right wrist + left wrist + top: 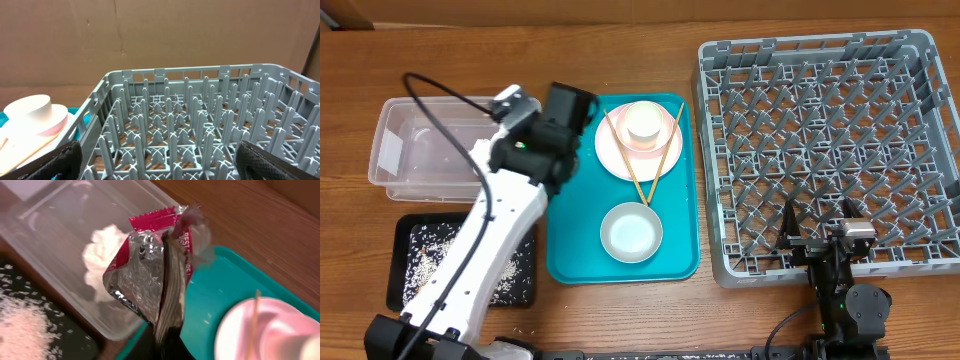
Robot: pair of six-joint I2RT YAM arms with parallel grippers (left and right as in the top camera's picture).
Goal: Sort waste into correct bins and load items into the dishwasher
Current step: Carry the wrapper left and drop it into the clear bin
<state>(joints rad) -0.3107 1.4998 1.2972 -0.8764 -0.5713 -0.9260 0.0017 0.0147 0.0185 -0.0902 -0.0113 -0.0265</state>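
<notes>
1. Wooden table (620, 320) on my feed, with brown cardboard behind it in the right wrist view.
2. Left gripper (167, 340) is clamped tight on the red wrapper (145, 270). It's pinched by its lower edge and sticks up, silver inside facing the camera.
3. From the left wrist cam the wrapper sits right at the border between the clear tub (420, 125) and the teal tray (570, 240). I can't tell whether it's properly over the tub.
4. The crumpled napkin (102, 250) is lying inside the clear tub.
5. The black tray (400, 225) is just in front of the tub, and the rice-like crumbs (440, 260) are spread across its floor.
6. On the teal tray the pink plate (615, 155) is at the far end with the cream cup (645, 122) on top of it.
7. The chopsticks (660, 165) lie across the plate in a V, tips meeting near the bowl (631, 232), which sits at the near end of the tray.
8. The grey dish rack (800, 42) is right of the teal tray, with nothing but pegs showing.
9. Right gripper (160, 155) is spread wide with nothing in it, parked at the rack's near edge.
</notes>
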